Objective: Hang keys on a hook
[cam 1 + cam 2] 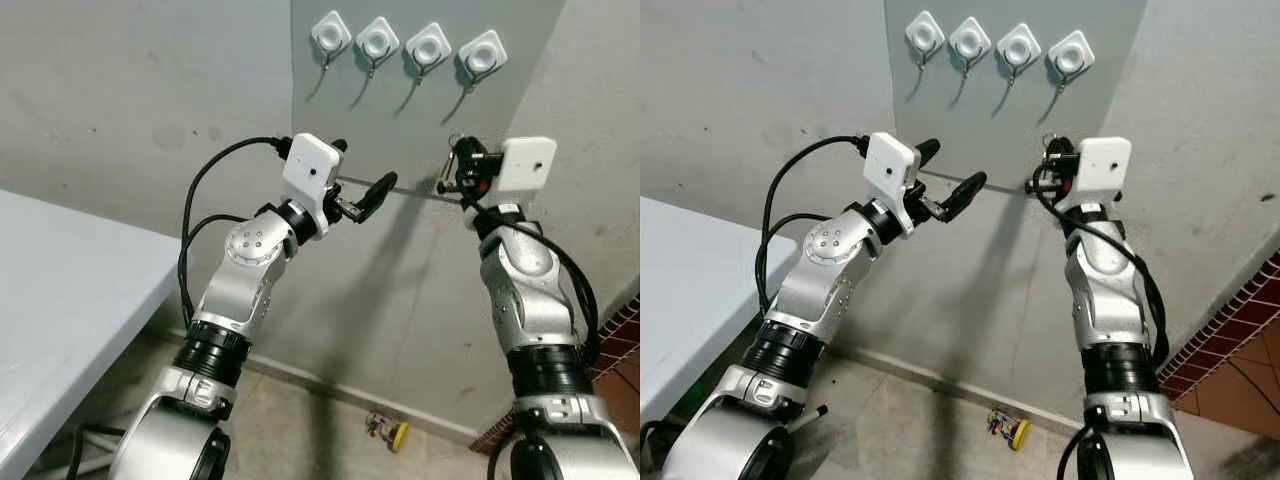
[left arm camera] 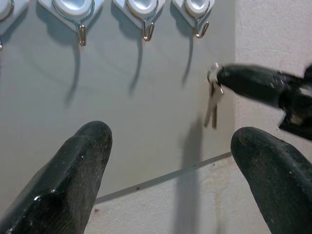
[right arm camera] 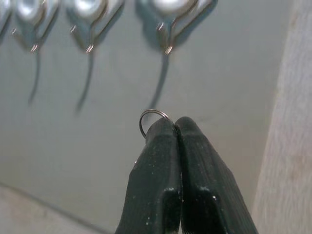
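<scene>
Silver keys [image 2: 212, 100] are dangling from a thin ring [image 3: 152, 118] that the right gripper [image 3: 174, 124] is pinching between its closed fingertips, just below and slightly short of the rightmost hook [image 1: 480, 58] in the row of four on the grey wall panel [image 1: 420, 130]. The left gripper [image 1: 362, 196] is hovering near the panel with its fingers spread wide and nothing in them. The ring is peeking out only a little past the fingertips, so I judge it could miss the hook's tip, or slip and drop to the floor [image 1: 330, 420], where a yellow item [image 1: 390, 430] is lying.
</scene>
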{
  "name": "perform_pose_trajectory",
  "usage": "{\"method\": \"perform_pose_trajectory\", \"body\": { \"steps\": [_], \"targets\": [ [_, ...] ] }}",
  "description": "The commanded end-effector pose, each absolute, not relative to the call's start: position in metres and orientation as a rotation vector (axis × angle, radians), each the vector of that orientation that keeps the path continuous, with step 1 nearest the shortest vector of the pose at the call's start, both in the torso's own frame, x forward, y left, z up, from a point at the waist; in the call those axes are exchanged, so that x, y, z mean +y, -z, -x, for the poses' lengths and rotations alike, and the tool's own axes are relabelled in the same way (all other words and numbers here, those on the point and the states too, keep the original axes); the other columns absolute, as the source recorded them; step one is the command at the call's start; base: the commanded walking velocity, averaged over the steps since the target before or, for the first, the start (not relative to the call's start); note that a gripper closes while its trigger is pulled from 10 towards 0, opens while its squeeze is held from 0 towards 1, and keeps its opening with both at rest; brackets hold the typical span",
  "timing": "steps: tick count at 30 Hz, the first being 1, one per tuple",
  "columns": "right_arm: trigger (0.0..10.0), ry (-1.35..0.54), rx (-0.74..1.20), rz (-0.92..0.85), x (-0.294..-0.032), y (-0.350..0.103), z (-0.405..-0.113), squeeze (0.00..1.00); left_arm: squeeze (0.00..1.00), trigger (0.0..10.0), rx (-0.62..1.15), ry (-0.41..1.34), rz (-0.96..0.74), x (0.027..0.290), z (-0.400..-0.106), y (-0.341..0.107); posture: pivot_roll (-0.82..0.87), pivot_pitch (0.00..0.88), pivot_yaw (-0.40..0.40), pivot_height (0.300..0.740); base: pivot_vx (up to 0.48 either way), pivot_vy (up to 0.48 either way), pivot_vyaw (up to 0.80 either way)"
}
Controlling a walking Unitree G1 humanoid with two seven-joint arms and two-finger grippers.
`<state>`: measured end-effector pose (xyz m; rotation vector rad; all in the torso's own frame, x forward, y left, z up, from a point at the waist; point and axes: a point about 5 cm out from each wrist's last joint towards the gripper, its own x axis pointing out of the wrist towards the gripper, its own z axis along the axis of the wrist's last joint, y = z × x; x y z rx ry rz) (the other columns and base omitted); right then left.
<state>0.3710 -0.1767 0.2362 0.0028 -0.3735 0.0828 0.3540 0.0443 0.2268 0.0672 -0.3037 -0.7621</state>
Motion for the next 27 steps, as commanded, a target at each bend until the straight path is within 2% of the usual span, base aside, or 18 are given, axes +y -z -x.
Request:
{"method": "perform_pose_trajectory", "body": {
  "steps": [1,12,27],
  "targets": [
    [10.0,-0.075,-0.427,-0.023,-0.18,-0.249,-0.374,0.0,0.0,10.0,-0.32,0.781,-0.081,0.042,-0.355,-0.233,-0.05,0.045,-0.016,0.711,0.0,0.0,0.0],
    [10.0,-0.098,-0.536,-0.059,-0.178,-0.271,-0.373,0.0,0.0,10.0,-0.319,0.78,-0.087,0.042,-0.356,-0.233,-0.04,0.053,-0.017,0.711,0.0,0.0,0.0],
    [10.0,-0.09,-0.538,-0.097,-0.178,-0.279,-0.379,0.0,0.0,10.0,-0.317,0.775,-0.088,0.042,-0.358,-0.233,-0.05,0.054,-0.014,0.711,0.0,0.0,0.0]
  ]
}}
